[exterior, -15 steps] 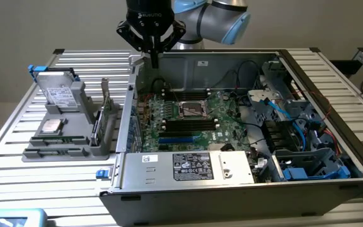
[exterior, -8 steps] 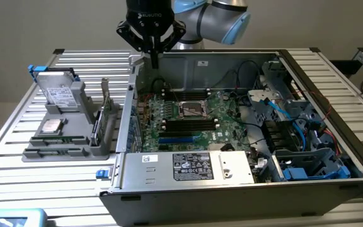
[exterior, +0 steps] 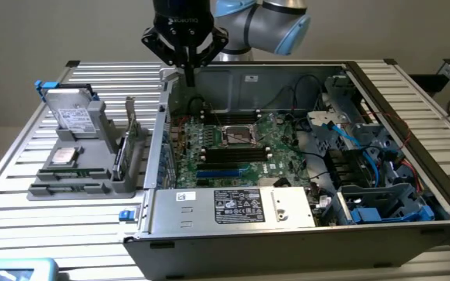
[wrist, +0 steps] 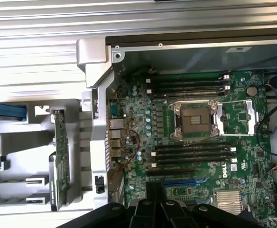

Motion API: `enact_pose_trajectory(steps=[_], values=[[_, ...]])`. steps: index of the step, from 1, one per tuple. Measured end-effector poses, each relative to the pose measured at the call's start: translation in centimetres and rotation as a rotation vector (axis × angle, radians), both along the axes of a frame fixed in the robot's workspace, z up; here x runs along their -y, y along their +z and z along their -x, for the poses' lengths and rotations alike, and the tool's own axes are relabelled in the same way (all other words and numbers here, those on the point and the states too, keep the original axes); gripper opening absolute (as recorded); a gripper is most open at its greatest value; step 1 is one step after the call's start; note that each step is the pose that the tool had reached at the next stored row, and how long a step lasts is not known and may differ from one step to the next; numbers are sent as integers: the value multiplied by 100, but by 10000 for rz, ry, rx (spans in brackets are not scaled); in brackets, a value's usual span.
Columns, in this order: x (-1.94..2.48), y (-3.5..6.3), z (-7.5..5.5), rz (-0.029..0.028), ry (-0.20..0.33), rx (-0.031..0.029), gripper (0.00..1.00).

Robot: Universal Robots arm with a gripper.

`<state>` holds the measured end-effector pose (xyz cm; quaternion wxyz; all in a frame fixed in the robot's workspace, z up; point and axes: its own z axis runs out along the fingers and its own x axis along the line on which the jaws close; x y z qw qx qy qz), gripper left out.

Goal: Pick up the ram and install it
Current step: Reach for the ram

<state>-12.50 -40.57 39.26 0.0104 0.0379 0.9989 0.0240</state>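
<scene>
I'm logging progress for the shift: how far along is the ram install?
Nothing looks done yet. The ram lies in the grey holder beside the computer case. The gripper is shut with nothing in it, above the case's far wall in the exterior view. Picking up and seating are both left: the motherboard's memory slots look empty.

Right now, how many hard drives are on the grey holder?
1. One hard drive stands upright at the grey holder's far end; the small square thing lying flat just nearer the camera is a processor. None looks hidden.
</scene>
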Motion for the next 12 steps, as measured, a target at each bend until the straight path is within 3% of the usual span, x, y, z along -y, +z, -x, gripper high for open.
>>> enact_pose_trajectory(steps=[9,12], values=[[97,0,305,0,0,0,11],[129,0,406,0,0,-53,11]])
